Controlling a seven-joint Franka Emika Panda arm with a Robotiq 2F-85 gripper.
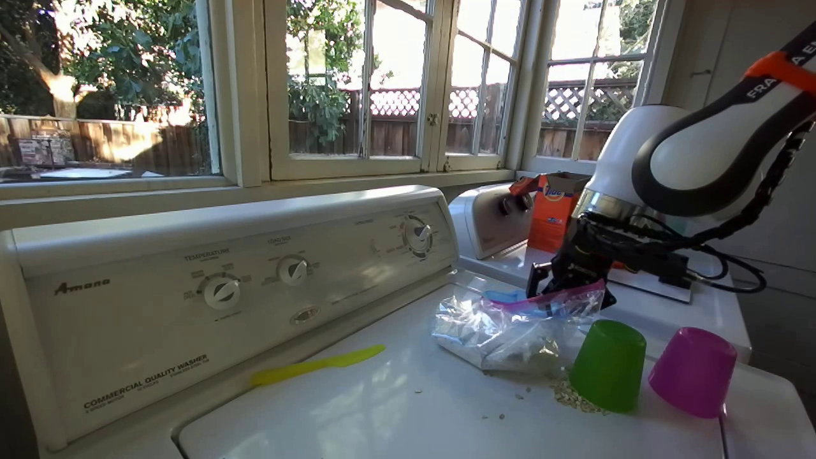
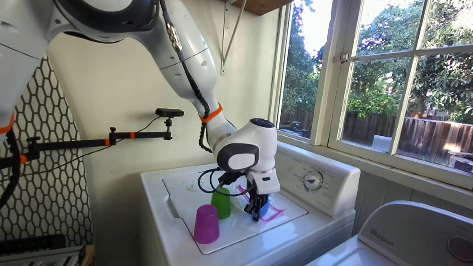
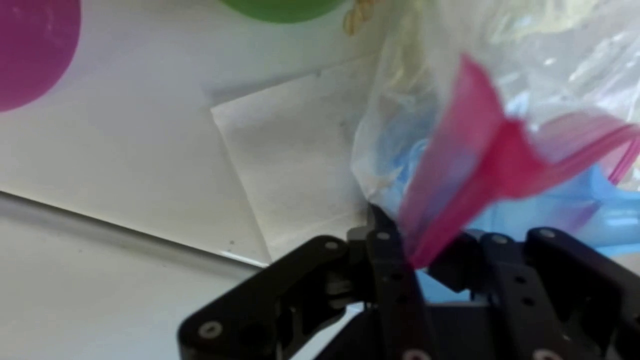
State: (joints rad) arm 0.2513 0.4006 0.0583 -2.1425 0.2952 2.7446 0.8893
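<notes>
At the bag's rim (image 3: 511, 159), the gripper (image 2: 254, 213) is nearly closed (on what, if anything, I can't tell from here).

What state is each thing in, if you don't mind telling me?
Zip bag: mouth open
Hand: shut, apparently gripping the bag's pink edge
Blue item: partly covered by the bag
Green cup: upside down
Pink cup: upside down
Washer lid: closed
Grains: scattered on the lid
Yellow utensil: lying flat
Tide box: apparently open

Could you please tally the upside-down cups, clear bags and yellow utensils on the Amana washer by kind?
Upside-down cups: 2 (one green, one pink)
Clear bag: 1
Yellow utensil: 1
Total: 4
</notes>
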